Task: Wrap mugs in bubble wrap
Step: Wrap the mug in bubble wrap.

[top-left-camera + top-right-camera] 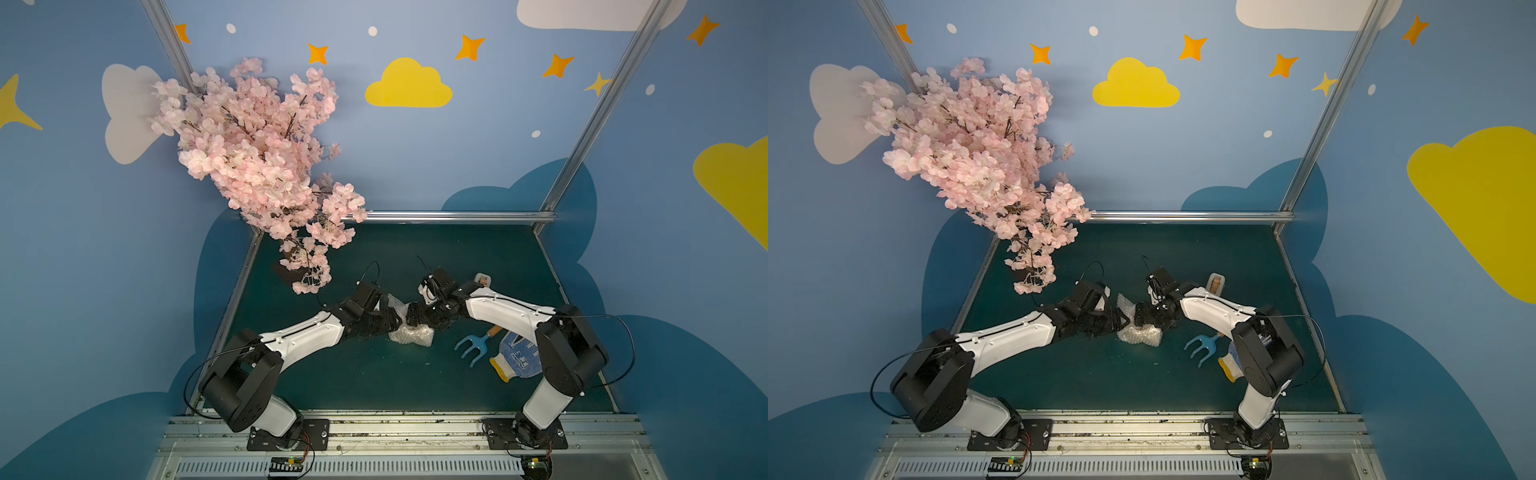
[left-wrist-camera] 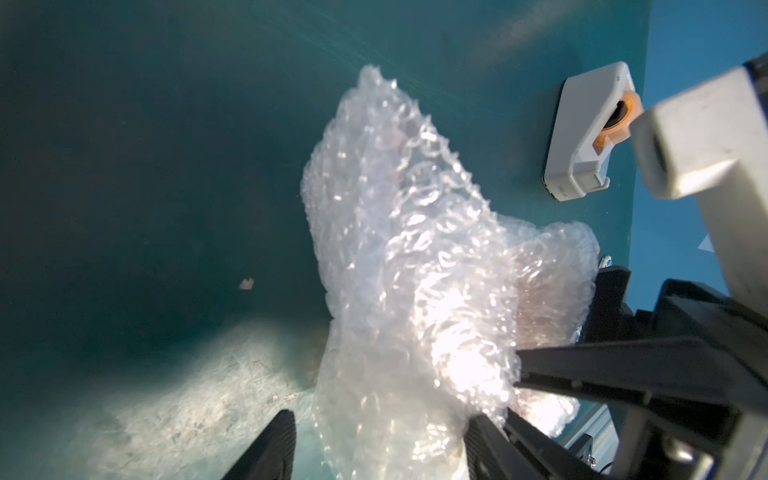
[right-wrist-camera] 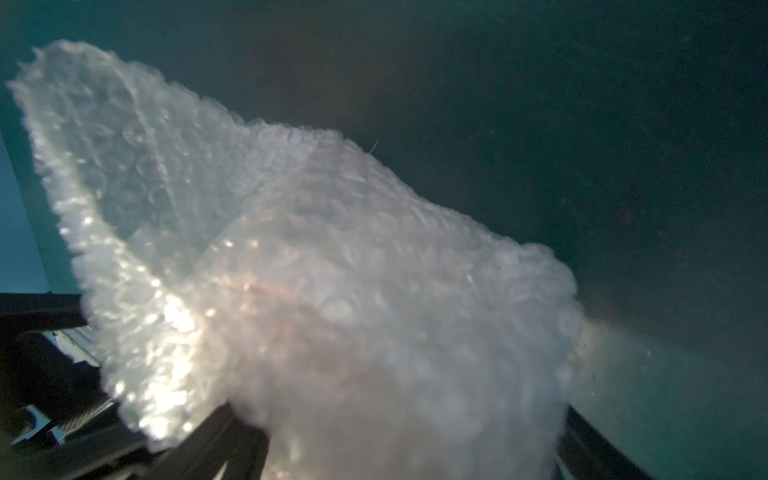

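The bubble wrap (image 1: 411, 332) (image 1: 1140, 334) is bunched into a lumpy bundle in the middle of the green table (image 1: 374, 382), with one loose flap standing up behind it. The mug is hidden inside; only a faint reddish tint shows through the wrap (image 3: 332, 291). My left gripper (image 2: 382, 417) (image 1: 397, 322) is open at the bundle's left side: the wrap (image 2: 415, 249) lies against one finger, with a gap to the other. From the right, my right gripper (image 3: 399, 409) (image 1: 411, 316) has its jaws wide around the bundle, which fills the space between them.
A white tape dispenser (image 1: 482, 279) (image 2: 582, 133) stands behind the right arm. A blue hand rake (image 1: 471, 345) and a blue-and-white glove (image 1: 517, 359) lie to the right of the bundle. A pink blossom tree (image 1: 257, 166) overhangs the back left corner.
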Motion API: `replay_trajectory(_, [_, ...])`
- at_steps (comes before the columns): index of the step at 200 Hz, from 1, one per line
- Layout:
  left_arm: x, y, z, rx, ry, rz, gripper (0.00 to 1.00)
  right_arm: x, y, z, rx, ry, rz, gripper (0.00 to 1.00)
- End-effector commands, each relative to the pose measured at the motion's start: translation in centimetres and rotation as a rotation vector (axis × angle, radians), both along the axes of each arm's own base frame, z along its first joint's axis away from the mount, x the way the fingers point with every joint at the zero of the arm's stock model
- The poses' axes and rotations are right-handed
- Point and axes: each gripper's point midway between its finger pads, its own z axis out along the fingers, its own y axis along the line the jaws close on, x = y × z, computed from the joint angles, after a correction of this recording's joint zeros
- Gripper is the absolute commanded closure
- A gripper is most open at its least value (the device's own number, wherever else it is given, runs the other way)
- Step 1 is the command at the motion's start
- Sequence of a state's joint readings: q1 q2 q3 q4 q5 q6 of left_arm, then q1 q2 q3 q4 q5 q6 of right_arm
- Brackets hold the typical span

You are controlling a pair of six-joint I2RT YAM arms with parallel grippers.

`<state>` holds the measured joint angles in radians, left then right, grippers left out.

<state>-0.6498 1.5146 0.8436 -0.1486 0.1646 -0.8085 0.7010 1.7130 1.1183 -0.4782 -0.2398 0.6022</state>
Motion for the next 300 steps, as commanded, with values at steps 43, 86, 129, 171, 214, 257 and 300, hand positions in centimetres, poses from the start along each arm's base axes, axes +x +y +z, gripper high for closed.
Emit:
replay_trajectory(43, [-1.0, 0.5, -3.4, 0.146, 0.106, -0.03, 0.36, 0.7, -2.7, 4.6, -0.003, -0.15, -0.042, 0.15])
replay_trajectory(86, [-1.6, 0.2, -5.0, 0.221, 0.156, -0.055, 0.41, 1.1, -4.7, 4.4, -0.011, -0.146, -0.1, 0.15])
replay_trajectory(129, [-2.0, 0.2, -6.3, 0.3, 0.194, -0.087, 0.48, 1.4, -5.2, 4.1, -0.01, -0.13, -0.123, 0.15])
replay_trajectory(171, [-1.7, -0.2, -6.3, 0.341, 0.176, -0.169, 0.53, 1.7, -4.9, 3.9, 0.007, -0.114, -0.115, 0.15])
replay_trajectory(214, [-0.3, -1.5, -5.8, 0.394, 0.106, -0.355, 0.56, 2.7, -4.5, 4.7, 0.021, -0.163, -0.006, 0.16])
replay_trajectory(257, [2.4, -2.4, -5.2, 0.486, 0.006, -0.503, 0.57, 3.8, -5.3, 5.3, 0.036, -0.283, 0.085, 0.16])
replay_trajectory(300, [3.9, -4.0, -4.2, 0.492, -0.038, -0.565, 0.57, 4.1, -4.2, 4.6, 0.119, -0.264, 0.124, 0.16])
